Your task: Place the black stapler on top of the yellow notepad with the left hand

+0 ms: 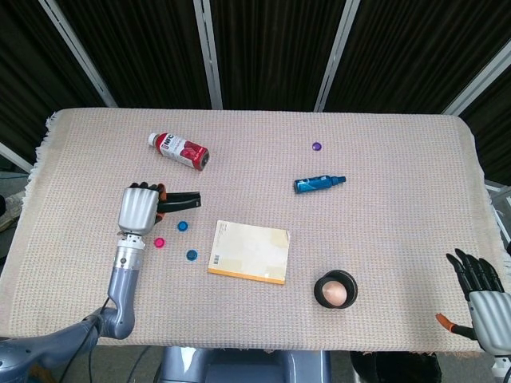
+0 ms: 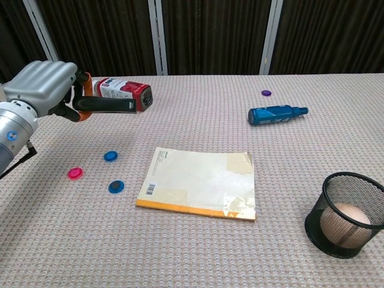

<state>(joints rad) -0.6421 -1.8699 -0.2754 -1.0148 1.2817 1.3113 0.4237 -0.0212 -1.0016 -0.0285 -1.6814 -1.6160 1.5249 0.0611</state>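
My left hand [image 1: 137, 210] [image 2: 43, 87] grips the black stapler [image 1: 182, 199] [image 2: 108, 105] by its rear end and holds it level above the cloth, its nose pointing right. The yellow notepad [image 1: 249, 251] [image 2: 201, 182] lies flat to the right of the stapler and nearer the front edge, with nothing on it. My right hand [image 1: 479, 286] hangs off the table's front right corner, fingers spread and holding nothing; the chest view does not show it.
A red drink bottle [image 1: 179, 149] [image 2: 123, 92] lies just behind the held stapler. Two blue discs [image 2: 110, 156] [image 2: 116, 186] and a pink disc [image 2: 74, 173] lie left of the notepad. A blue bottle [image 1: 318, 183], a purple disc [image 1: 317, 146] and a mesh cup holding an egg [image 1: 335, 290] are to the right.
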